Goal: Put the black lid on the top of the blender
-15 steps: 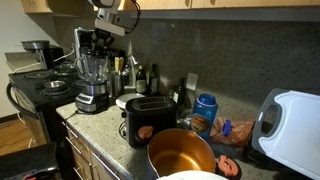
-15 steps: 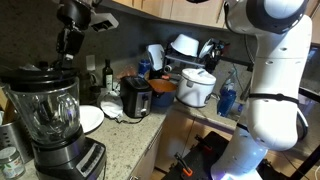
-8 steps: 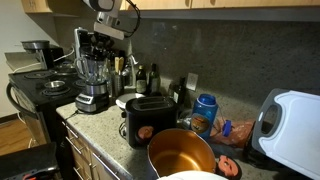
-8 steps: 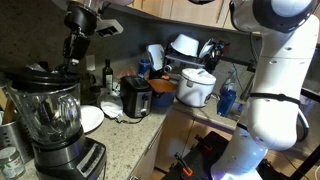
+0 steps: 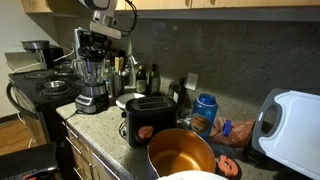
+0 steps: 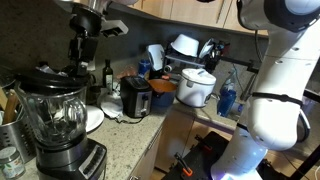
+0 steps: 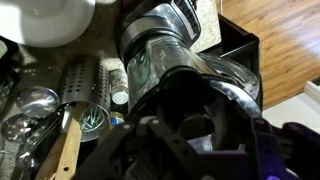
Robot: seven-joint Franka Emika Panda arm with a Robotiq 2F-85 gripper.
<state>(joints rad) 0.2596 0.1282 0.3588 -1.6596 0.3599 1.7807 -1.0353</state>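
Observation:
The blender (image 5: 92,80) stands at the left end of the counter, a clear jar on a silver-and-black base, and it is near the camera in an exterior view (image 6: 58,115). My gripper (image 5: 97,48) (image 6: 77,62) hangs right over the jar's mouth. In the wrist view the jar (image 7: 160,55) fills the middle. My gripper (image 7: 200,135) is opening around the black lid (image 7: 190,125), a dark round shape between the fingers at the jar's rim. I cannot tell whether the lid sits in the mouth.
A black toaster (image 5: 148,120) (image 6: 135,95) stands mid-counter, with a copper pot (image 5: 180,155) in front of it. A white plate (image 6: 92,118) lies behind the blender. A metal utensil holder (image 7: 85,95) stands beside the jar. A stove (image 5: 40,88) is at the left.
My gripper has come down and sideways with the lid, closer over the jar's mouth. The blender seems slightly shifted in one exterior view.

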